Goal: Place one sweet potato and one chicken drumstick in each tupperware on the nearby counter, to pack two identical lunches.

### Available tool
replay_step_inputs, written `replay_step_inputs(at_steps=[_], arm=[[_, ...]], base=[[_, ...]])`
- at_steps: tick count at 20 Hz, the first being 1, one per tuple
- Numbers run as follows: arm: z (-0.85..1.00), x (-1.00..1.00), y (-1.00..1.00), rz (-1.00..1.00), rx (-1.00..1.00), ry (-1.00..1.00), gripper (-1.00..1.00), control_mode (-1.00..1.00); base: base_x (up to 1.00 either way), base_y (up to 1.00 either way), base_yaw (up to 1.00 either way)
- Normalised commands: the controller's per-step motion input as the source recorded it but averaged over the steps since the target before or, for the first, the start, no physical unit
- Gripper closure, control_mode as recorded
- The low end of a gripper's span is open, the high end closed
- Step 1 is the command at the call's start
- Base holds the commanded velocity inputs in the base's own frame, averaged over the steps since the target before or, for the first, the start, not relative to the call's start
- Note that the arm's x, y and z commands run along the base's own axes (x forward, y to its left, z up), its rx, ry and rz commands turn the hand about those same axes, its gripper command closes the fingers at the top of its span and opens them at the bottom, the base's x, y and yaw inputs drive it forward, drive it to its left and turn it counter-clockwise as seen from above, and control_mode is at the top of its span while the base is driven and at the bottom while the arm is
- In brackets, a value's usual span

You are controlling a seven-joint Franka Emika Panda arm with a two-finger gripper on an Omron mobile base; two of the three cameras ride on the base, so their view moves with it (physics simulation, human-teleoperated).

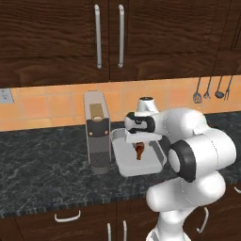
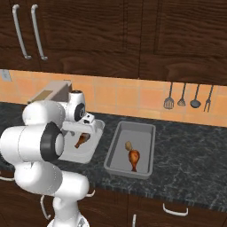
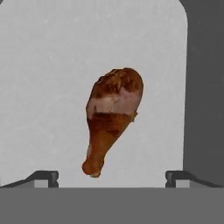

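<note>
My gripper (image 1: 140,142) hangs open over the left tupperware (image 1: 141,170), a shallow pale grey tray on the black marbled counter (image 1: 37,160). A red-brown chicken drumstick (image 1: 140,151) is just below it, free of both fingers. In the hand view the drumstick (image 3: 113,113) shows against the tray floor (image 3: 43,87), thick end up, with my gripper (image 3: 113,178) spread wide on either side. To the right, the second tupperware (image 2: 142,133) holds a tan sweet potato (image 2: 128,145) and another drumstick (image 2: 134,158). The left tupperware (image 2: 77,156) contains the one drumstick (image 2: 81,140).
A tall grey coffee machine (image 1: 96,134) stands directly left of the left tray, close to my hand. Kitchen utensils (image 2: 186,99) hang on the orange tiled wall at the right. Dark wooden cabinets run above and below the counter (image 2: 190,159).
</note>
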Motion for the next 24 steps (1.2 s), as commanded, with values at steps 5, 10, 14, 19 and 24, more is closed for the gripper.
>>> replay_step_inputs(at_steps=[5,10,14,19,24], arm=[[0.74,-1.0,0.0,0.07,0.0,-0.2,-1.0,-1.0],[0.5,-1.0,0.0,0.07,0.0,-0.12,-1.0,-1.0],[0.52,-1.0,0.0,0.04,0.0,-0.07,-1.0,-1.0],[0.9,-0.91,-0.08,0.02,0.02,0.0,-1.0,-1.0],[0.97,-0.63,-0.34,0.01,0.0,0.0,-1.0,-1.0]], base=[[0.0,0.0,0.0],[0.0,0.0,0.0],[0.0,0.0,0.0],[0.0,0.0,0.0],[0.0,0.0,0.0]])
